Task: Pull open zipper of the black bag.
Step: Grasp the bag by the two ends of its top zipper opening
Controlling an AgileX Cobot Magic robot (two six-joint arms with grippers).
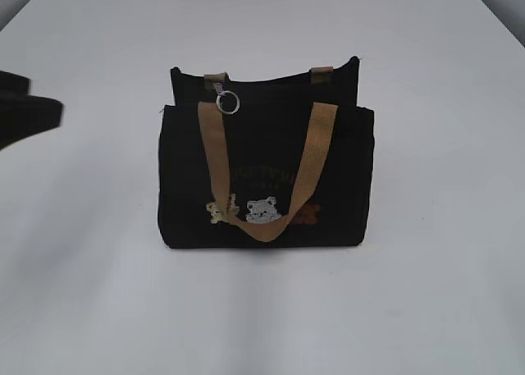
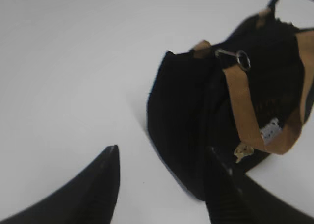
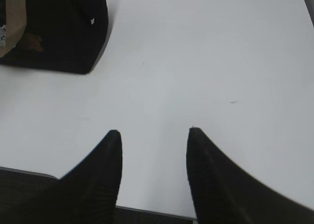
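While our left gripper (image 2: 162,172) stands with its jaws apart and empty, near the bag's end wall, our right gripper (image 3: 152,155) hangs half-open over bare table (image 3: 206,62), holding nothing; the black bag (image 1: 267,178) sits upright mid-table, well apart from both; its zipper (image 1: 227,102) slider, with the silver ring, rests at the top left; we judge that we should pinch that ring squarely and brace the bag.

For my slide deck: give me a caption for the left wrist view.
Open left gripper beside the upright black bag, empty, with the zipper ring hanging near the tan handle.
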